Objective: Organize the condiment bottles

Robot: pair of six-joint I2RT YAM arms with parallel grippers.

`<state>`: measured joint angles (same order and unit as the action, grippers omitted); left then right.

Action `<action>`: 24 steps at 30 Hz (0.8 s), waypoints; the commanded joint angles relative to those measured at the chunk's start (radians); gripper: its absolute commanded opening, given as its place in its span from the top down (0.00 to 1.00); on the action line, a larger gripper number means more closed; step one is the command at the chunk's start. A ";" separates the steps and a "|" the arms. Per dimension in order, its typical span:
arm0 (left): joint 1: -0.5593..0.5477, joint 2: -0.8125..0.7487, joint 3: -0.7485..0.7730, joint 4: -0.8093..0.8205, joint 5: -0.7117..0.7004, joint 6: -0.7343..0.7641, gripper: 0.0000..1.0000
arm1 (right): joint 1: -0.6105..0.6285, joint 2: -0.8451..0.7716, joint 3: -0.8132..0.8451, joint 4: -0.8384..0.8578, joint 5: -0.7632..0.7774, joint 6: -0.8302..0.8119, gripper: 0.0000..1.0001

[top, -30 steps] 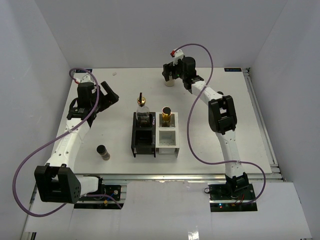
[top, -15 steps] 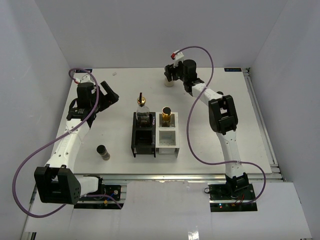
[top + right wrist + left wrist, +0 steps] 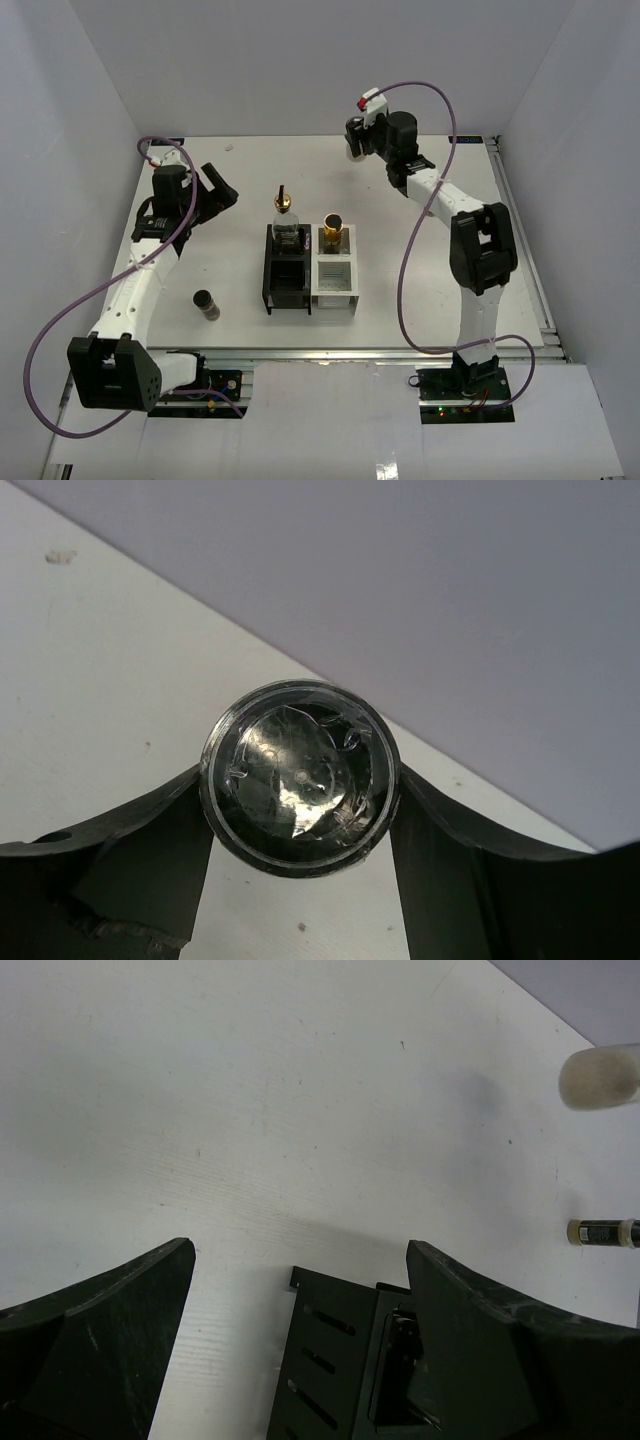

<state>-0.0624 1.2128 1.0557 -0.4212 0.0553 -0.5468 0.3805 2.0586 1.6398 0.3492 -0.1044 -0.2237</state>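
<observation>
- Step in hand: transfer to right side of bench. Right claw [image 3: 353,142] clenched on grey-lidded shaker [image 3: 300,778], 1 o'clock, far bench [image 3: 420,290] edge.
- Left claw [image 3: 218,188] released, holding nothing, 10 o'clock.
- Next, judged: bring shaker upright over right side of bench.
- Bench white, matte; walls [image 3: 300,60] plain grey.

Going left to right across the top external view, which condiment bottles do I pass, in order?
dark brown jar → clear glass bottle with gold pourer → gold-necked bottle → beige shaker held in the right pincer
</observation>
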 commanded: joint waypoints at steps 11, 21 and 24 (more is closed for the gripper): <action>0.003 -0.189 0.078 -0.094 0.142 -0.022 0.02 | -0.002 -0.797 -0.431 -0.057 -0.137 0.070 0.92; 0.003 -0.231 0.094 -0.318 -0.115 -0.078 0.03 | 0.009 -1.129 -0.640 -0.199 -0.384 0.182 0.92; 0.003 -0.230 0.067 -0.390 -0.206 -0.109 0.03 | 0.022 -1.160 -0.672 -0.196 -0.418 0.227 0.92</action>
<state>-0.0624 0.9888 1.1339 -0.6580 0.0336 -0.5967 0.3874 0.9588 0.9834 0.1004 -0.4248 -0.0733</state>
